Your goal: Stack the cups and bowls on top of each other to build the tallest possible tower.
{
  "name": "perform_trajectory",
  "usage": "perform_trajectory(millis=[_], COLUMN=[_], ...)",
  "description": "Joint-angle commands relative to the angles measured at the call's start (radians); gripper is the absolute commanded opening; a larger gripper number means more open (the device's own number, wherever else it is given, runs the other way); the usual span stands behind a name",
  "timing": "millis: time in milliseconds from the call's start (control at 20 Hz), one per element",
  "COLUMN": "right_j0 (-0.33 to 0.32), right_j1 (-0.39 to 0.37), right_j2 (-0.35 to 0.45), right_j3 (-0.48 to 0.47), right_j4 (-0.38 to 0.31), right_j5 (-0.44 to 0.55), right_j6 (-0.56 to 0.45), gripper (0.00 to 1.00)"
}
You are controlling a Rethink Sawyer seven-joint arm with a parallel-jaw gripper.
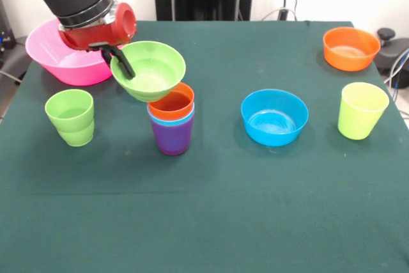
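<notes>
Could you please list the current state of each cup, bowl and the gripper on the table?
gripper: shut on the green bowl's rim
green bowl: held, tilted, at the tower's top
tower: upright; orange cup in light blue in purple
stepped green cup: upright, empty, alone
pink bowl: upright, partly behind the arm
blue bowl: upright, empty
orange bowl: upright, empty
yellow-green cup: upright, empty

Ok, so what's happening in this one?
The arm's tool is shut on the rim of a green bowl, holding it tilted just over the tower, a purple cup with a light blue and an orange cup nested in it. Unstacked on the table: a stepped green cup, a blue bowl, a yellow-green cup, an orange bowl and a large pink bowl.
</notes>
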State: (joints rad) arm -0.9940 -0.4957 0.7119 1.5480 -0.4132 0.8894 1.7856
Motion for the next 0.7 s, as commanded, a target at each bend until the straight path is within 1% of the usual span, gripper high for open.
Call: perform_trajectory(millis=[50,300,450,650,700], right_j0=[0.038,0.04,0.038,0.051,0.049], right_j1=[0.0,0.014,0.007,0.01,0.004], right_j2=[0.025,0.021,0.016,0.006,0.004], right_j3=[0.049,0.063,0.1,0.099,0.12], right_j4=[-0.067,-0.081,-0.093,-0.098,-0.102], right_j5=[-0.072,-0.107,-0.15,-0.178,-0.194], right_j6=[-0.141,-0.129,-0.107,-0.093,-0.087], gripper=[0.0,0.0,0.0,0.0,0.0])
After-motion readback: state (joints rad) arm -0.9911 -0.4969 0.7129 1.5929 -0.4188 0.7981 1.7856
